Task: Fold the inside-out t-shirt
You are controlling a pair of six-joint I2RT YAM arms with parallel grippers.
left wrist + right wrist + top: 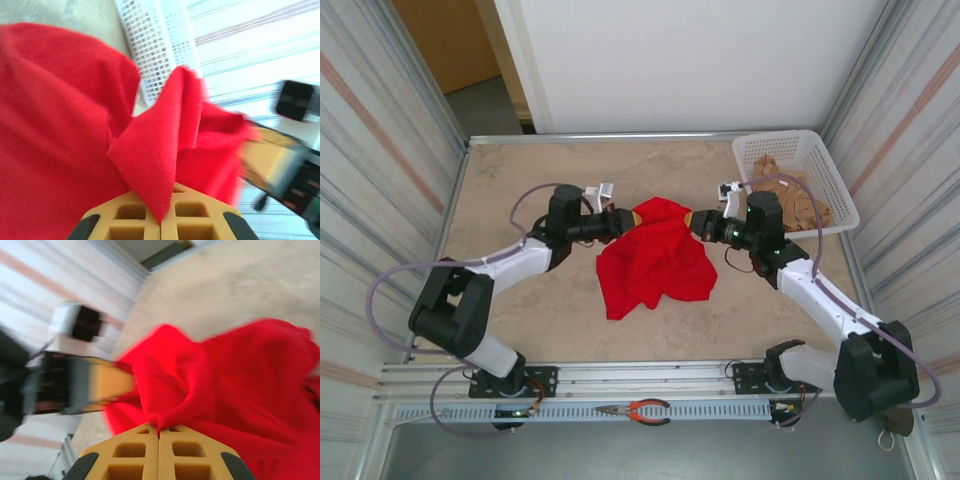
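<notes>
A beige, stone-patterned table (520, 180) sits inside ribbed metal side walls, with a white wall beyond its far edge. At the far right corner stands a white mesh basket (775, 145) with a tan garment (800, 205) bunched inside it. A pair of red-handled pliers (638, 410) lies on the metal rail along the near edge.

The t-shirt (655, 265) is at the middle of the table, a rumpled bright red heap with no flat outline. Its lower part spreads on the surface toward the near edge in loose folds and a ragged, pointed hem. Its far edge is drawn up between the two arms. The cloth that shows is red, with a small dark patch at the right edge of the right wrist view, and the wrist views show a fine knit weave, soft creases and a stitched edge.

The left gripper (628, 220) grips the far left part of that raised edge. In its wrist view the ochre fingers are pressed together on a pointed fold of red cloth. The right gripper (695, 222) grips the far right part, and its fingers are likewise clamped on a gathered red ridge.
</notes>
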